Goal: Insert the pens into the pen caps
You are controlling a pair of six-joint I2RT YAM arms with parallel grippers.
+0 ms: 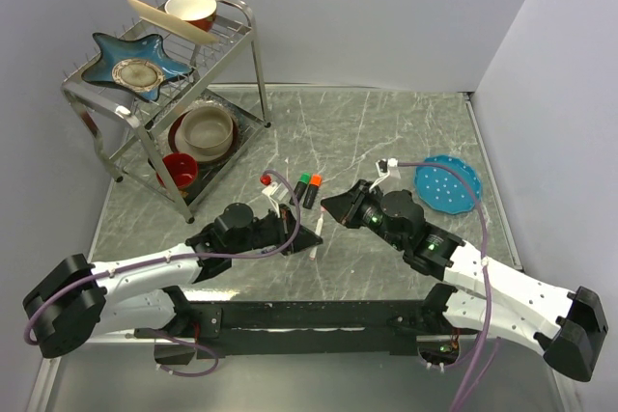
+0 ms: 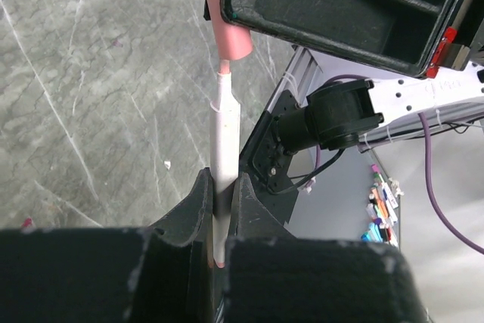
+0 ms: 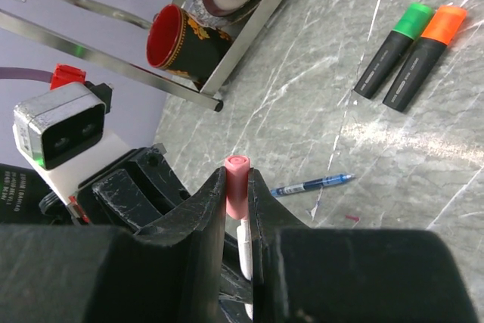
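At back left, on top shelf of rack (image 1: 259,74): blue star dish (image 1: 116,57) holding small round plate (image 1: 138,72); next to it, red-and-white bowl (image 1: 190,9) with flat beige piece (image 1: 159,13) laid across in front. On lower shelf: beige bowl (image 1: 205,128) sitting in brown plate (image 1: 176,134); red mug (image 1: 180,171) tipped on its side at near end. On table (image 1: 386,132) at far right: blue disc (image 1: 447,183), flat. Near table centre, just beyond both grippers: two black highlighters (image 1: 309,196) side by side, touching, one under green cap (image 3: 414,19), other under orange cap (image 3: 448,23), both caps seated. Closer to left gripper, apart from highlighters: ballpoint (image 3: 311,184), flat on table. Clamped in left gripper (image 2: 221,187): white pen (image 2: 224,134), held by lower barrel, pointing straight out from fingers. Clamped in right gripper (image 3: 237,187): pink cap (image 3: 237,168), pinched across its sides between both fingers. Between the two grippers, off the table: pen and cap in line, pen tip meeting cap mouth. Touching at least; depth of entry not readable from any view. Most of pen barrel bare between left fingers and cap. Seen from above, both grippers nose to nose over near-centre of table, pen a thin white line at left gripper's tip.
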